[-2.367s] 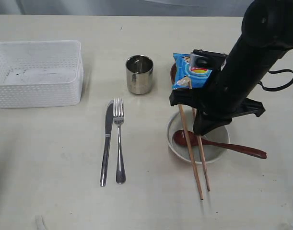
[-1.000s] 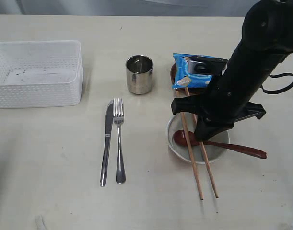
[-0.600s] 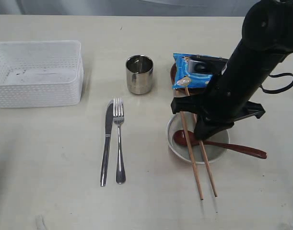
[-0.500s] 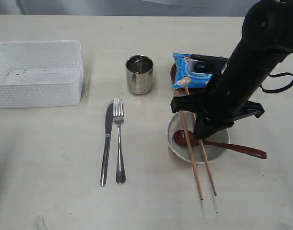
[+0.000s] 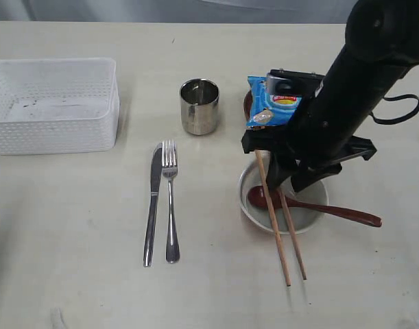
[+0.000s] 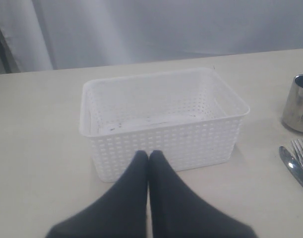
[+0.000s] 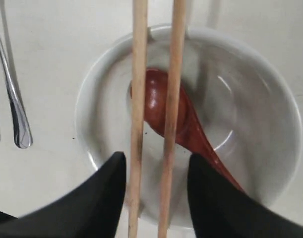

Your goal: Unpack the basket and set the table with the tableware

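Placement of the chopsticks (image 5: 276,233), which we read as the last step of setting the table (image 5: 79,226). The right gripper (image 7: 156,158) hangs over the cream bowl (image 7: 260,119). Its jaws stand moderately apart, one on each side of the pair, with a sliver of gap at each stick, so we judge that it holds nothing. Both sticks lie across the bowl; their near ends jut out over the tabletop toward the near edge, and their far ends are hidden behind the arm. Beneath them the red-brown spoon (image 7: 198,144) sits in the bowl, its handle over the rim toward the right edge.

The left gripper (image 6: 149,154) is closed on nothing, fingers pressed together, well short of the white basket (image 6: 166,139). The basket stands near the far-left corner and looks empty. Knife (image 5: 153,199) and fork (image 5: 171,205) lie side by side mid-table, with the steel cup (image 5: 199,106) beyond them toward the far edge. A blue chip bag (image 5: 274,103) covers most of the brown plate (image 5: 246,104) beyond the bowl.

The next move, as we judge it, is to bring the right gripper lower over the bowl and close it again. The sticks are propped on a curved rim and may roll if brushed.
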Controlling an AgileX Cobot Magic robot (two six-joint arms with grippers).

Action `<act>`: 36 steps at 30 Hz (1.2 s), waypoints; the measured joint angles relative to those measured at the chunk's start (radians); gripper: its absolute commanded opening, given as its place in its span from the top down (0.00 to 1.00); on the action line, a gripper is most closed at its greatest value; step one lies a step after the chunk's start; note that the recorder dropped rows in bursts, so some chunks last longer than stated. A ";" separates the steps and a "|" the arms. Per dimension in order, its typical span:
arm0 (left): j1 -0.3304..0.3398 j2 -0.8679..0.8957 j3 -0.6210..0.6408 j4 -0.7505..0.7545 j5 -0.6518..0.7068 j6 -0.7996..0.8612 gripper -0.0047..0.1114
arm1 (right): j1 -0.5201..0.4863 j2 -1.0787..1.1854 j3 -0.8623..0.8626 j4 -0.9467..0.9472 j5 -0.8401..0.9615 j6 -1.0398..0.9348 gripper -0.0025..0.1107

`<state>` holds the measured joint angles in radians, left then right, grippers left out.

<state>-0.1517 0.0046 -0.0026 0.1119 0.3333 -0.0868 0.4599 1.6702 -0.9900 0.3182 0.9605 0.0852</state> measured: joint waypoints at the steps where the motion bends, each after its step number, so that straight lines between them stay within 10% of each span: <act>1: 0.000 0.000 0.000 0.000 0.000 0.000 0.96 | 0.004 0.000 -0.023 0.000 0.015 -0.006 0.51; 36: 0.000 0.000 0.000 0.000 0.000 0.000 0.96 | 0.215 0.044 -0.021 -0.259 -0.062 0.196 0.43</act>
<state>-0.1517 0.0046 -0.0026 0.1119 0.3333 -0.0868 0.6746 1.7146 -1.0112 0.0589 0.8986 0.2813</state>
